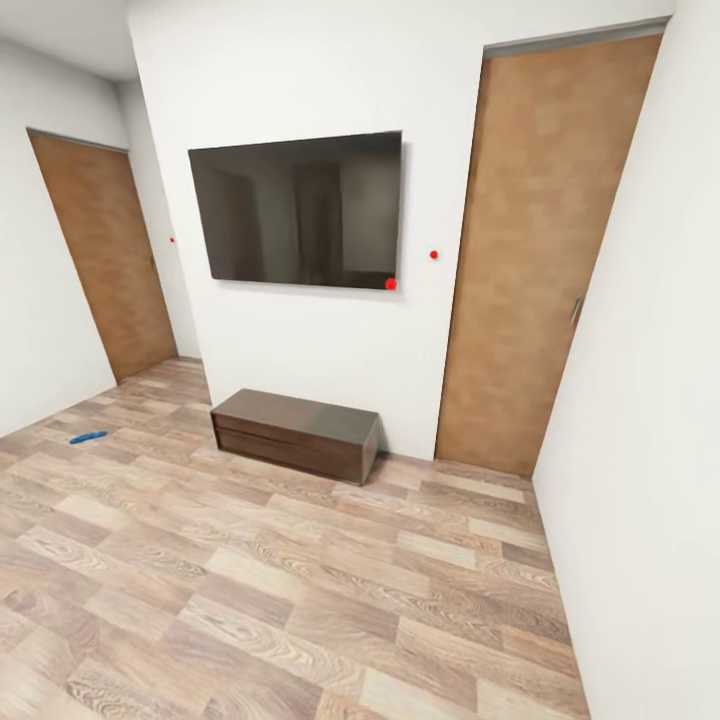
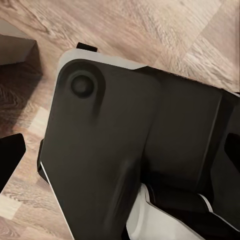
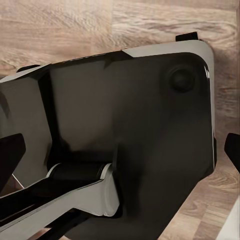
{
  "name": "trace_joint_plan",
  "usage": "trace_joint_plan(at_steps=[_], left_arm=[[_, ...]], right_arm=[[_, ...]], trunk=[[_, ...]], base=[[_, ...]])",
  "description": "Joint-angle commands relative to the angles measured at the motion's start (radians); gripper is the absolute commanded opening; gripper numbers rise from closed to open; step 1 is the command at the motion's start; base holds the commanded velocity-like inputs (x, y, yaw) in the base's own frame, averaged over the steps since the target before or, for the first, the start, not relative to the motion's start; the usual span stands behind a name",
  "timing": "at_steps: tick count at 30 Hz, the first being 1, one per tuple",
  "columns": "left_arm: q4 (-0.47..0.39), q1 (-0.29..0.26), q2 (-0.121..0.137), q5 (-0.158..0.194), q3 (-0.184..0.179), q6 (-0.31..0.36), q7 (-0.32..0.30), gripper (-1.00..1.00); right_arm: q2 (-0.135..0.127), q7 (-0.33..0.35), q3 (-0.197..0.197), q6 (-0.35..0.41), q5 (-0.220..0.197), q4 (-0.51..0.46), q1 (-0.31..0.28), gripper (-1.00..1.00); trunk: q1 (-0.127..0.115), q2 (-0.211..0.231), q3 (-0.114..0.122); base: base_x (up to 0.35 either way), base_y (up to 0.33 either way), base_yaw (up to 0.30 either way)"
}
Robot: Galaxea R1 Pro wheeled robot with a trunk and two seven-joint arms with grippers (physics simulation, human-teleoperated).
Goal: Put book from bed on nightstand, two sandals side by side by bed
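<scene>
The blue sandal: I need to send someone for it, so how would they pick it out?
Find the wall-mounted TV with the low dark dresser beneath. Left of the dresser, on the wood floor before the left-hand door, lies the sandal, small, flat and bright blue.

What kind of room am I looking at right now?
Probably a bedroom or living area: a wall-mounted TV over a low dark cabinet, two wooden doors, a wood-plank floor, and one blue sandal lying on it.

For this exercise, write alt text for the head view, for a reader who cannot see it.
A wall-mounted dark television hangs above a long low dark dresser on wood-plank floor. Brown doors stand at left and right; one blue sandal lies far left.
</scene>
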Motion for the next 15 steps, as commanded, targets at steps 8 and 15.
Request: trace_joint_plan(at_steps=[8,15], left_arm=[[0.002,-0.001,-0.001,0.010,-0.008,-0.004,-0.004,1.00],[0.002,-0.001,-0.002,0.010,-0.008,-0.004,-0.004,1.00]], right_arm=[[-0.001,0.002,-0.009,0.001,0.008,0.002,-0.001,1.00],[-0.001,0.002,-0.009,0.001,0.008,0.001,-0.001,1.00]], trunk=[[0.001,-0.001,-0.001],[0.001,-0.001,-0.001]], base=[[0.212,-0.090,0.006],[0.212,-0.093,0.133]])
